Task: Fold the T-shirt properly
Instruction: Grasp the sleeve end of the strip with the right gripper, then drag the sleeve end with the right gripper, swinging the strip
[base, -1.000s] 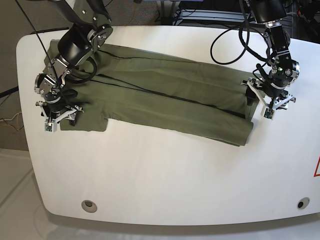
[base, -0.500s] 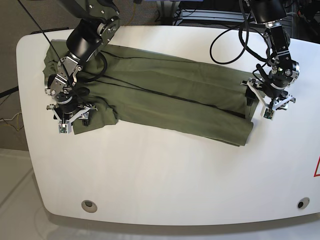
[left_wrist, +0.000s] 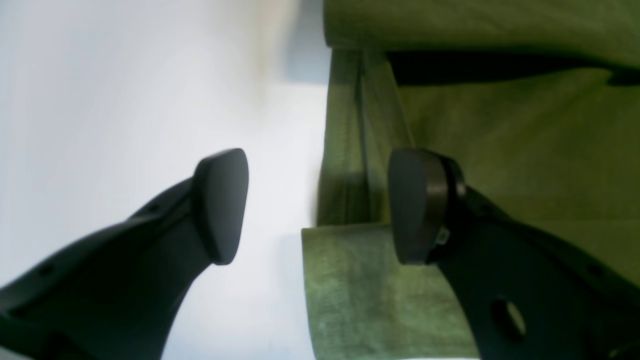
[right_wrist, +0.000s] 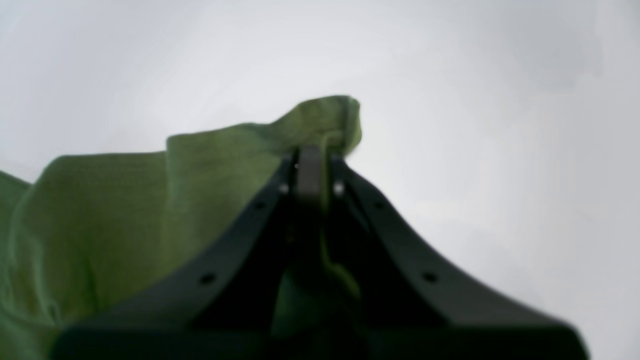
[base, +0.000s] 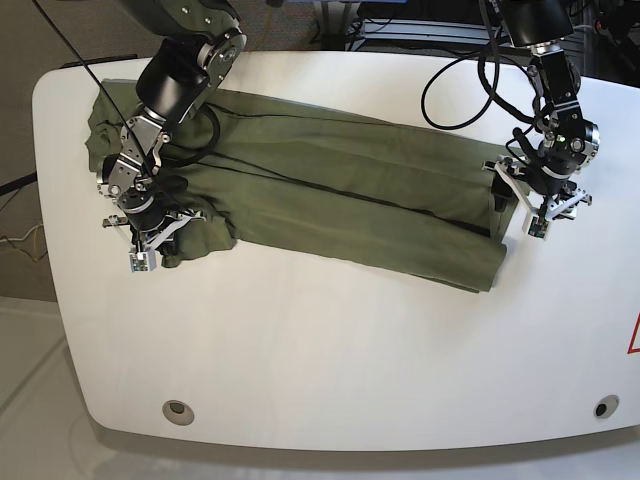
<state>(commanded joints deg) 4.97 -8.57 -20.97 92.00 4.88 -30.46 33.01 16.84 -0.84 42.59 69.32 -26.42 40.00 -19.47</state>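
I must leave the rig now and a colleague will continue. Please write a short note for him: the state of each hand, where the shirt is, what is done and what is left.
Right hand: shut on a corner of the T-shirt, raised a little off the table.
Left hand: open, one finger over the cloth, the other over bare table, at the shirt's other end; it grips nothing.
Shirt: lies as a long band across the table.
Done: sides appear folded in lengthwise.
Left: close the left hand on its edge, then fold the band across to a compact shape.
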